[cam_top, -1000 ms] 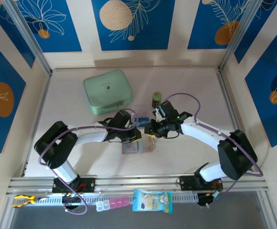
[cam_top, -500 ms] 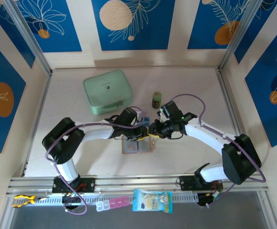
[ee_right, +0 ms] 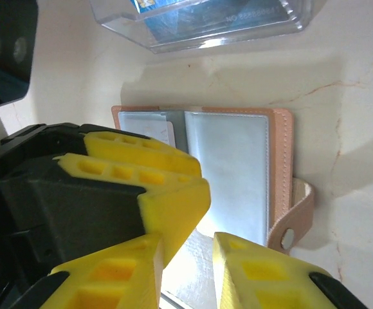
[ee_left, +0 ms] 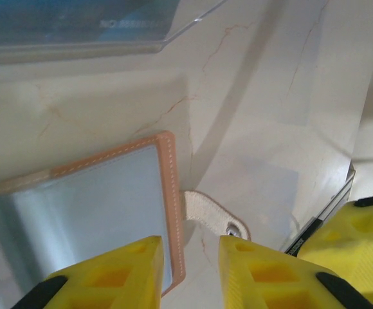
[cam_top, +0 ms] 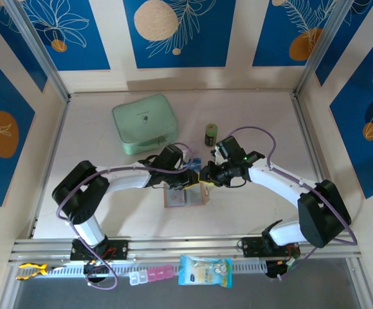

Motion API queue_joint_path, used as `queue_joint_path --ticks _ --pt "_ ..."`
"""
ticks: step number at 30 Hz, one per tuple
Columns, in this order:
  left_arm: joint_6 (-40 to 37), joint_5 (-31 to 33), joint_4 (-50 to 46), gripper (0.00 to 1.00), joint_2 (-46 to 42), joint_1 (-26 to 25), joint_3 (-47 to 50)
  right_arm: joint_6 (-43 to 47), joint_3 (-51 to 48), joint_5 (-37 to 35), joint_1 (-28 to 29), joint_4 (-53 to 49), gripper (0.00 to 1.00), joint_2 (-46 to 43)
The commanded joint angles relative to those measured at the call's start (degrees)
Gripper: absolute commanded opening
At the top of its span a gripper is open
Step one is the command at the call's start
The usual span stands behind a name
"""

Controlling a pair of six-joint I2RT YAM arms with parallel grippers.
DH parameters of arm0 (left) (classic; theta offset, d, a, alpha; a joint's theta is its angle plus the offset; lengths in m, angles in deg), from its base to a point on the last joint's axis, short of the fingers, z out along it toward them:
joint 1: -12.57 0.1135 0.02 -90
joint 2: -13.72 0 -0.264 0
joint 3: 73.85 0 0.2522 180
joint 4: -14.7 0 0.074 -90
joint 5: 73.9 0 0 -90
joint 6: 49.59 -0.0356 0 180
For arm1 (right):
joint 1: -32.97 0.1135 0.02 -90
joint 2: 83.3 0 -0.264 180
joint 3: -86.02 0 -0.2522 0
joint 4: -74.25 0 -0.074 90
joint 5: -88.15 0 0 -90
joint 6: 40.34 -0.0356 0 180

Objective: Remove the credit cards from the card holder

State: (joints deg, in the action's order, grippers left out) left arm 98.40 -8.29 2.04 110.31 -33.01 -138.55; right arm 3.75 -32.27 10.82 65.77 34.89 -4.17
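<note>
- On the table [cam_top: 257,122], near centre, the card holder [ee_right: 225,167] lay open flat, clear pockets up, just beside a clear box [ee_right: 199,26].
- L end effector [ee_left: 190,270]: jaws slightly apart over the holder's stitched edge, gripping nothing.
- R end effector [ee_right: 188,270]: narrow gap; couldn't tell if it pinched a pocket.
- Credit cards: prob. light, stiff, slick. Pinch an exposed edge and slide out w/ the soft holder pinned.

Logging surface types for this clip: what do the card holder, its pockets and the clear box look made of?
Card holder: tan leather or a leather look-alike, matte, with pale stitching along the edge. Pockets: clear flexible plastic, glossy glare. Clear box: seemingly rigid transparent plastic, sharp shiny edges.
</note>
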Motion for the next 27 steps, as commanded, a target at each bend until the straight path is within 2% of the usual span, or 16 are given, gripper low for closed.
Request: queue_joint_path --ticks 1,19,27 --pt "-0.9 1.2 0.3 0.27 -3.7 1.3 2.7 0.6 2.6 1.3 1.3 -0.9 0.27 2.0" --pt "0.5 5.1 -1.1 0.22 -19.4 6.6 18.7 -2.3 9.4 0.5 10.2 2.2 0.27 14.7" --pt "1.5 2.2 2.6 0.13 -17.1 6.7 20.4 -2.9 9.5 0.1 11.9 3.4 0.26 18.1"
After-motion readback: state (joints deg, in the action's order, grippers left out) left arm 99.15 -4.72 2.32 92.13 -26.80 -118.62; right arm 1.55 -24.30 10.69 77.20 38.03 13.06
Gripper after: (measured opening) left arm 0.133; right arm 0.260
